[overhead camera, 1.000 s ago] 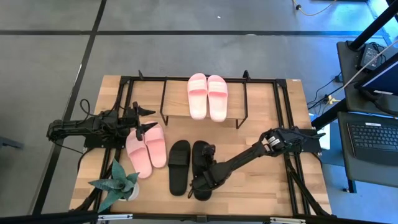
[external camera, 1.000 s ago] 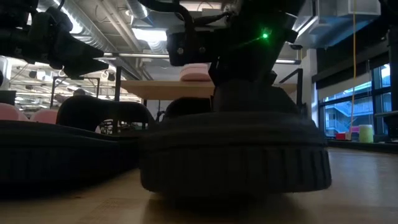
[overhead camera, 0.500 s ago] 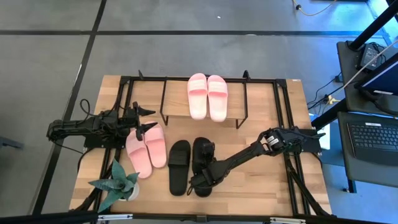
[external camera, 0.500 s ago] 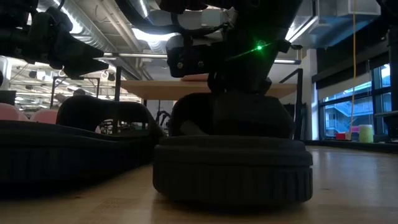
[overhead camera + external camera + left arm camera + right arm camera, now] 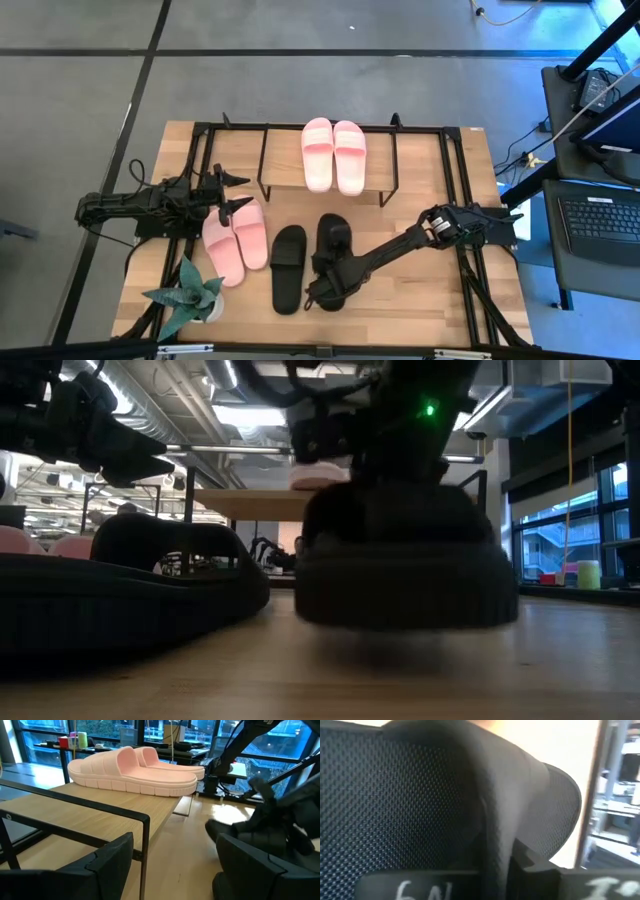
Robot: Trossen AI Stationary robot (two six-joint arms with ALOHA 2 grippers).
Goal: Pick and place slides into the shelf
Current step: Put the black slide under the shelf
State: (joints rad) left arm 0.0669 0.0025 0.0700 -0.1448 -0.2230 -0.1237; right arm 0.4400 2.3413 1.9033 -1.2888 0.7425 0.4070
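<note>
Two black slides lie near the table's front. The left one [image 5: 288,268] rests flat on its sole. The right one [image 5: 333,248] is up in my right gripper [image 5: 320,292], which is shut on it. In the low view this slide [image 5: 405,575] hangs just above the wood. A pink pair [image 5: 235,240] lies flat on the table at the left. My left gripper [image 5: 245,192] hovers open over that pair's far end. Another pink pair [image 5: 333,155] sits on the top board of the shelf [image 5: 285,160] and also shows in the left wrist view [image 5: 135,767]. My right gripper has the right black slide by its strap, coming from above and slanting down from the table's right. In the wrist view a raised black edge [image 5: 495,840] stands between the two fingers [image 5: 420,887]. The slide is lifted clear, roughly level.
A potted plant [image 5: 185,295] stands at the near left corner. The black frame rails [image 5: 462,200] run along the table's sides. To the right of the pink pair, the shelf's top board [image 5: 382,160] is bare. A laptop [image 5: 600,225] sits off to the right.
My right gripper has shut on the right black slide's strap and raised it off the table. The slide has shifted toward the far edge and right, away from the other black slide, and turned slightly.
</note>
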